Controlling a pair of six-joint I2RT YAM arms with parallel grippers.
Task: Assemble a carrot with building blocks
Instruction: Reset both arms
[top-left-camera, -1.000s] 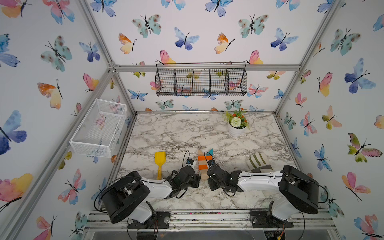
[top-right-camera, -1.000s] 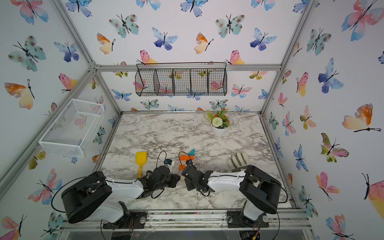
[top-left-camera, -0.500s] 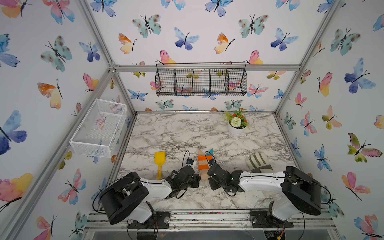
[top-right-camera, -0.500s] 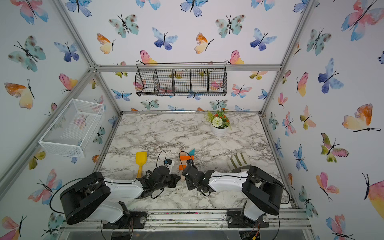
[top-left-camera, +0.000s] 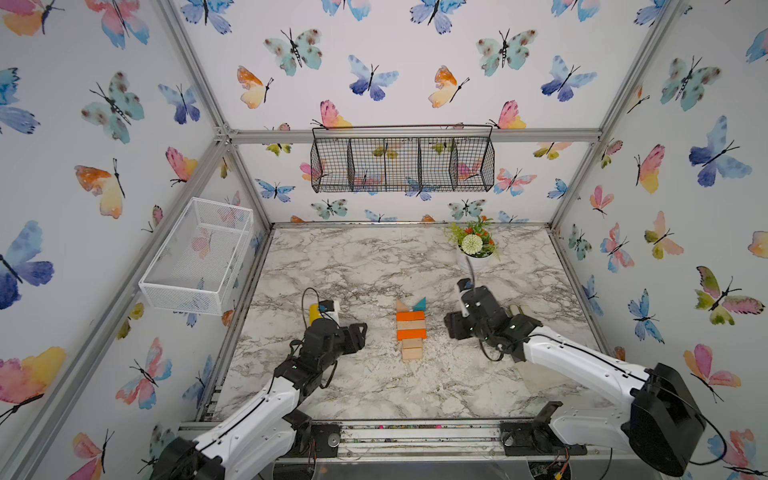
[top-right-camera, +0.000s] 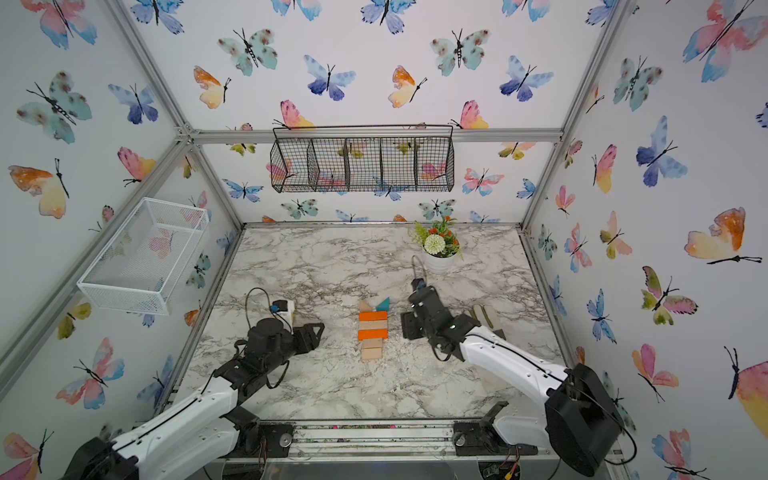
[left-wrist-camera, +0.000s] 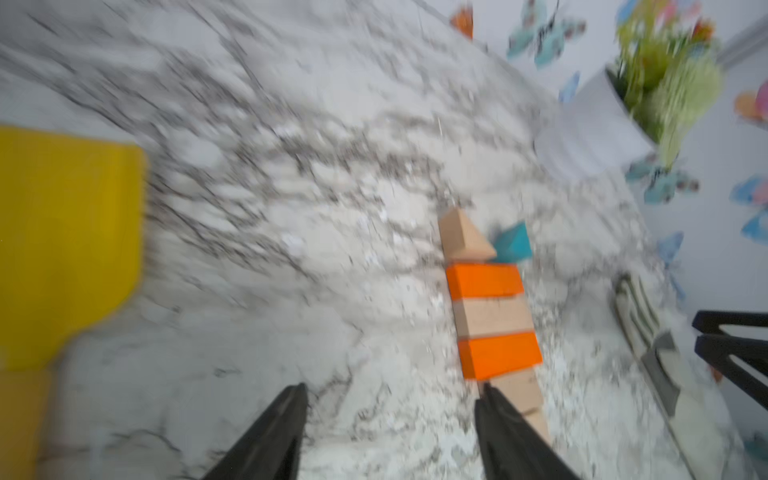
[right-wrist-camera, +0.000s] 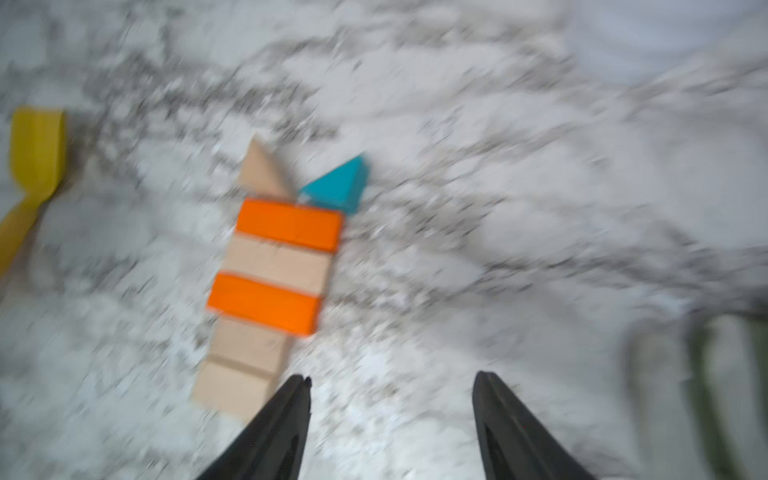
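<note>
Top views, both: carrot (top-left-camera: 411, 328) (top-right-camera: 372, 330) flat on the marble table (top-left-camera: 374, 386), midway between the two arms. Long axis running near to far. Narrow tip toward the arm bases, leafy end toward the back wall.

Order along the axis, near to far:
- two small tan blocks (top-left-camera: 412, 349) at the tip
- orange bar (top-left-camera: 411, 333)
- tan bar (top-left-camera: 411, 325)
- second orange bar (top-left-camera: 410, 316)
- tan triangle (top-left-camera: 401, 306) and teal triangle (top-left-camera: 420, 304), side by side against the far bar

Pieces butted edge to edge.

Left gripper (top-left-camera: 358, 332): off the carrot's left side, clear of it, jaws spread, nothing held. Right gripper (top-left-camera: 451, 326): off the right side, clear of it, jaws spread, nothing held. Same spread visible in both blurred wrist views.

Off to the left: yellow shovel (top-left-camera: 314, 314), partly hidden behind the left wrist. Farthest: potted flowers (top-left-camera: 473, 249) at back right.

Change from a second ago: both grippers then pinched shut, close in at the narrow end; now drawn back sideways and released. Carrot in the same place.
</note>
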